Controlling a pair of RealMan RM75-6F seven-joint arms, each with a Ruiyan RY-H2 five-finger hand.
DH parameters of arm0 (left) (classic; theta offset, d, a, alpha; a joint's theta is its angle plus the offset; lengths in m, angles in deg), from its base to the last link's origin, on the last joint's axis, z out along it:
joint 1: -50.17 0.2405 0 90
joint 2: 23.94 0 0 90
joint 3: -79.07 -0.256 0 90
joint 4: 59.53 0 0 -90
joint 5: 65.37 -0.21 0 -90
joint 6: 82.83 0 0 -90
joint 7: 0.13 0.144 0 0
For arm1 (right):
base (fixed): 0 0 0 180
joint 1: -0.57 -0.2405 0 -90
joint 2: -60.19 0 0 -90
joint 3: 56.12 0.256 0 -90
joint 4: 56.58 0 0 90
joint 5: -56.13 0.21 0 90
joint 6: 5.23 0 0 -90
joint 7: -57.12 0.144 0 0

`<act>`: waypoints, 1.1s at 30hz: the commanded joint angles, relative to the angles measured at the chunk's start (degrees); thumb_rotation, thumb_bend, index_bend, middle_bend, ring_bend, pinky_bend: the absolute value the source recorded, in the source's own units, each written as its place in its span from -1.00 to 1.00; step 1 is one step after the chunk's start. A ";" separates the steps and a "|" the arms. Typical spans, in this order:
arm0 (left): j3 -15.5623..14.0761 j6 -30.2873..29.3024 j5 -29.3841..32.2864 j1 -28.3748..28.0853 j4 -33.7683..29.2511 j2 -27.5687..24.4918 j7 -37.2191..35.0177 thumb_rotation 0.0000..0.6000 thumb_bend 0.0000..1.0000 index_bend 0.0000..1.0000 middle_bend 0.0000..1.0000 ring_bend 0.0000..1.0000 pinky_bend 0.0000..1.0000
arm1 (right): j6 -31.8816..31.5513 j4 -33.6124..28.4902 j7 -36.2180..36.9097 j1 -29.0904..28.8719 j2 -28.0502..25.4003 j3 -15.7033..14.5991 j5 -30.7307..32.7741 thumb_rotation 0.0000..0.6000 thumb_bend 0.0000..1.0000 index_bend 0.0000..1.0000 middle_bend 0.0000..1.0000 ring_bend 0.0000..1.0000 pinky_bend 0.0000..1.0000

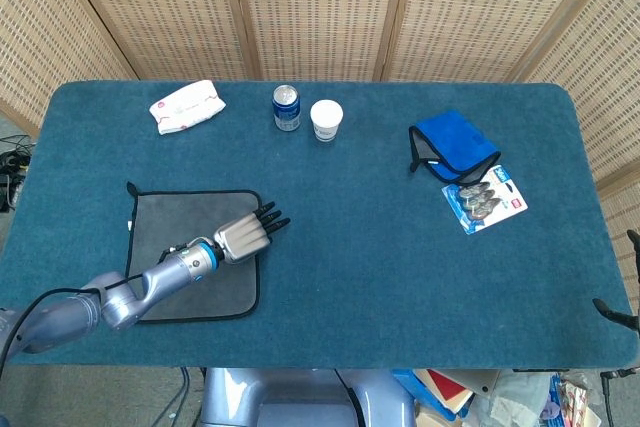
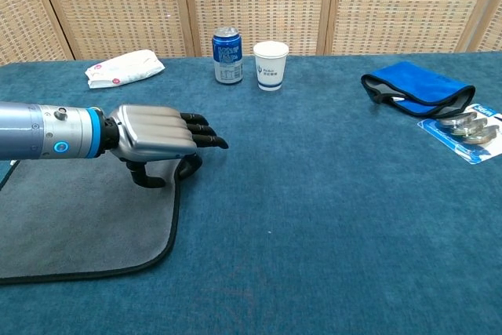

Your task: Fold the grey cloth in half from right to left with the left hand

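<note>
The grey cloth (image 1: 185,247) lies flat on the left side of the blue surface (image 1: 360,247). The left hand (image 1: 245,235) is low over the cloth's right edge, palm down. Three fingers (image 2: 205,132) stick out straight past the edge, and the index finger and thumb curl under. I cannot tell if it has pinched the cloth. Further right stand a can (image 1: 286,107) and a paper cup (image 1: 326,119).
</note>
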 commanded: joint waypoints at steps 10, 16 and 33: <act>-0.43 -0.80 0.32 0.05 0.68 0.66 -0.57 1.00 -0.18 0.28 -1.00 -1.00 -1.00 | 0.13 0.05 0.04 -0.01 0.02 -0.01 0.10 1.00 -1.00 -0.90 -1.00 -1.00 -1.00; -0.80 -1.70 -0.02 0.18 0.81 0.52 -0.82 1.00 -0.18 0.28 -1.00 -1.00 -1.00 | 0.10 -0.05 0.11 0.00 -0.05 -0.08 -0.06 1.00 -1.00 -0.90 -1.00 -1.00 -1.00; -6.33 -10.95 -4.89 5.09 0.10 -7.06 -8.07 1.00 -0.18 0.28 -1.00 -1.00 -1.00 | -0.39 -0.60 -0.76 0.08 0.19 -0.56 -0.95 1.00 -1.00 -0.90 -1.00 -1.00 -1.00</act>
